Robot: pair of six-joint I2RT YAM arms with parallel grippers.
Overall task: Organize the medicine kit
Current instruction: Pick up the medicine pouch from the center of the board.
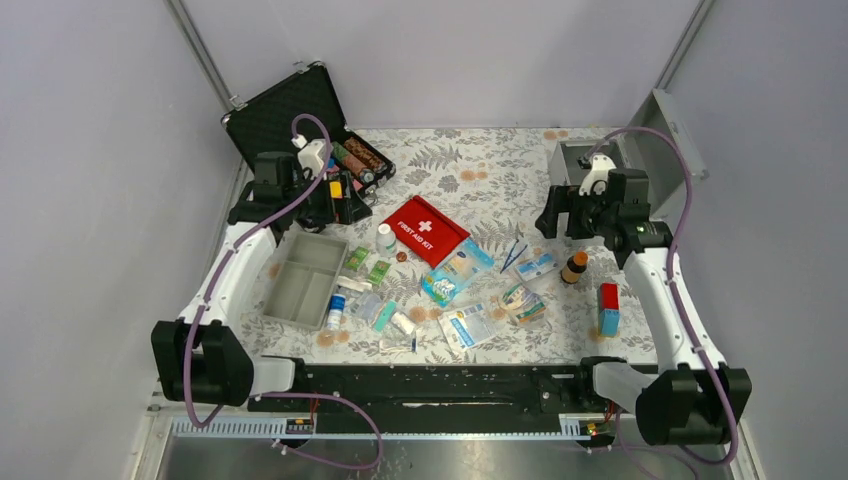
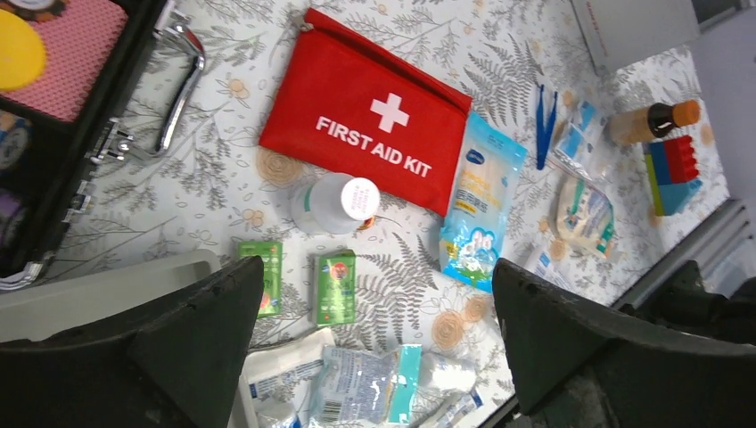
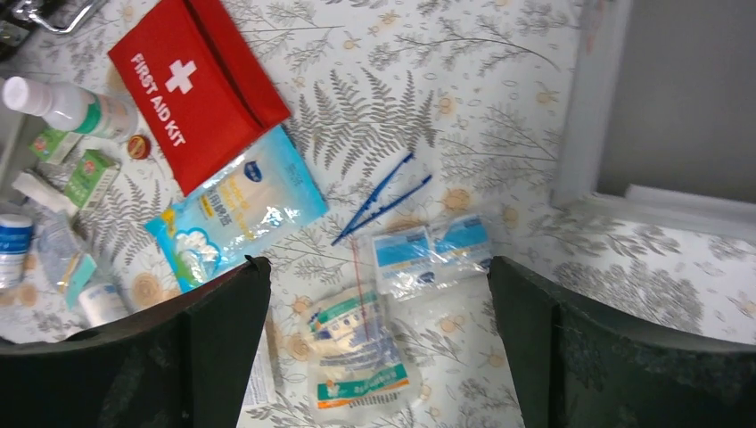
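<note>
- tabletop (image 1: 470, 160): fern-print cloth, with supplies strewn over the near half.
- black case (image 1: 285, 115): far left corner, lid up.
- medicine kit (image 1: 660, 140): silver-grey box in the far right corner, hinged lid open.
- grey tray (image 1: 300, 280): near the left edge, three compartments.
- left gripper (image 2: 376, 276): jaws spread wide, nothing between them, above small green packets beside the tray.
- right gripper (image 3: 379, 267): jaws spread wide, holding nothing, just in front of the kit.
- red pouch (image 1: 425, 230): mid-table, lying flat.
- blue packet (image 1: 458, 272): touching the pouch's near edge.
- blue tweezers (image 1: 513, 254): right of the packet.
</note>
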